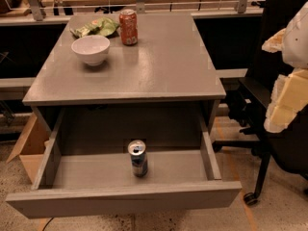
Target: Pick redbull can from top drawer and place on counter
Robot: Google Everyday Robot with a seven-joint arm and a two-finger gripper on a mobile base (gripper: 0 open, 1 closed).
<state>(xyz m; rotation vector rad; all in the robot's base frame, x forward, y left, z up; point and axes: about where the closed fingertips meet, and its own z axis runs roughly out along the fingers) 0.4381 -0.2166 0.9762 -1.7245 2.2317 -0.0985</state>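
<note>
Nothing of the task looks done yet. The can (138,159) stands upright and untouched on the floor of the open drawer (120,197), at 6 o'clock in the view. The tool (287,99) sits at the 3 o'clock edge, well apart from the can and partly cut off, but it is spread wide. Reaching, gripping, lifting and setting down on the bench (166,69) all remain. The drawer's back lies in shadow.
</note>
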